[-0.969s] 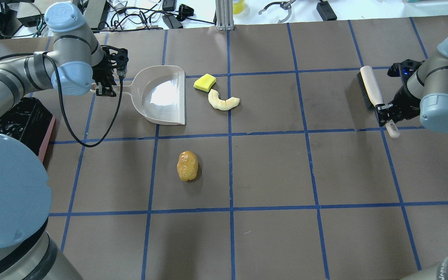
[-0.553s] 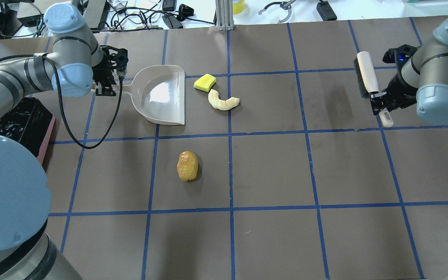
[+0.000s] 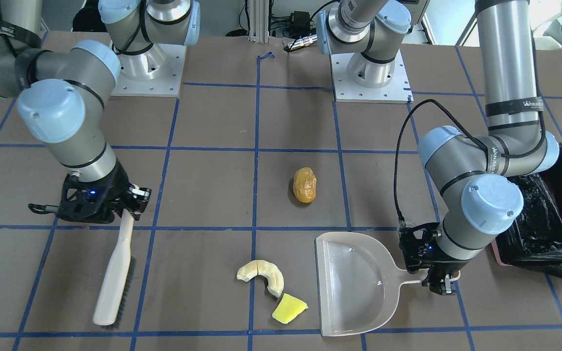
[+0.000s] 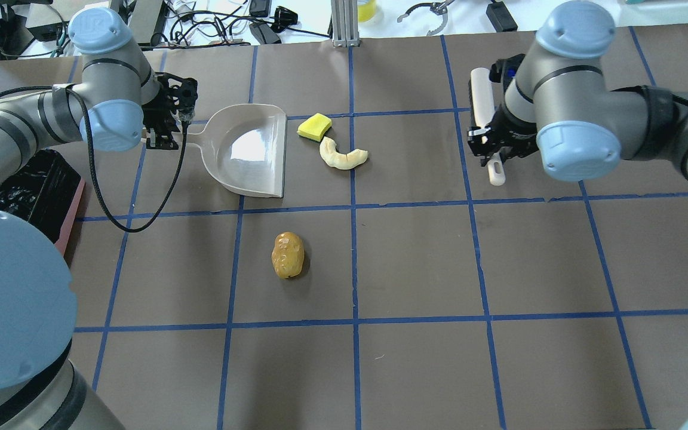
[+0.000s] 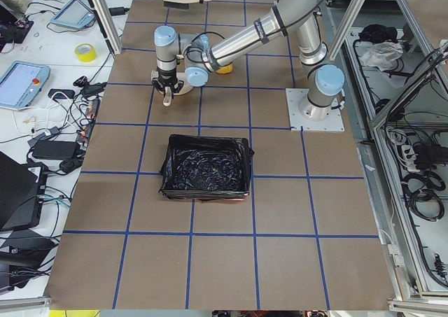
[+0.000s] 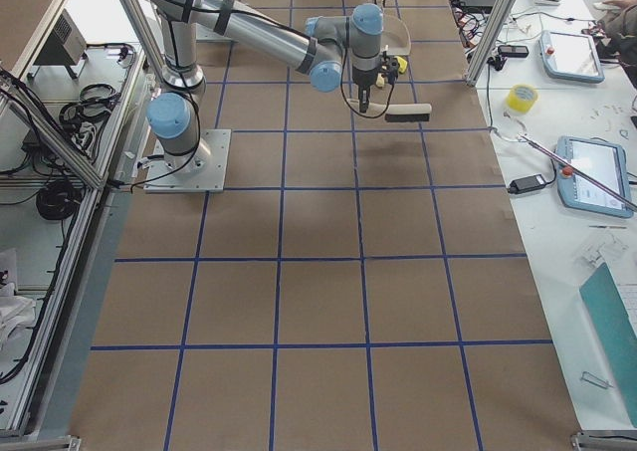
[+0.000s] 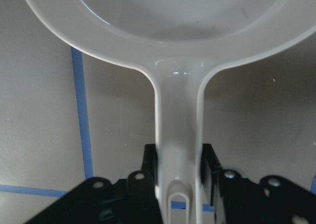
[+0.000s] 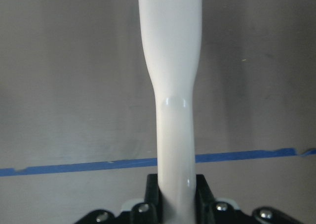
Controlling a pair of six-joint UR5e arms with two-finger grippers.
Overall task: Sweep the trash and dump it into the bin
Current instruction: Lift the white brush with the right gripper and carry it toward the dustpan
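Front-facing view: the left arm is folded at the elbow with its wrist pointing down, low over the surface (image 3: 212, 195). The left fingers (image 3: 443, 285) are closed on the handle of the dustpan (image 3: 354, 287). The right arm is also wrist-down. The right fingers (image 3: 140, 193) are clamped on the handle of the brush (image 3: 112, 273), which is well apart from the dustpan's mouth with bristles along one edge.

The yellow wedge (image 3: 289, 309) lies just beside that mouth and the cream crescent (image 3: 261, 273) just beyond the wedge. The orange blob (image 3: 305, 185) is farther off, toward the robot's base. The black-lined bin (image 3: 554, 234) is near the dustpan's handle side.

Overhead view: the right wrist hides only part of the brush's handle. The left arm covers part of the bin.

Left side view: the bin shows whole, top open.

Wrist views: each handle sits pinched tight between black fingers, and the pan's bowl looks bare.
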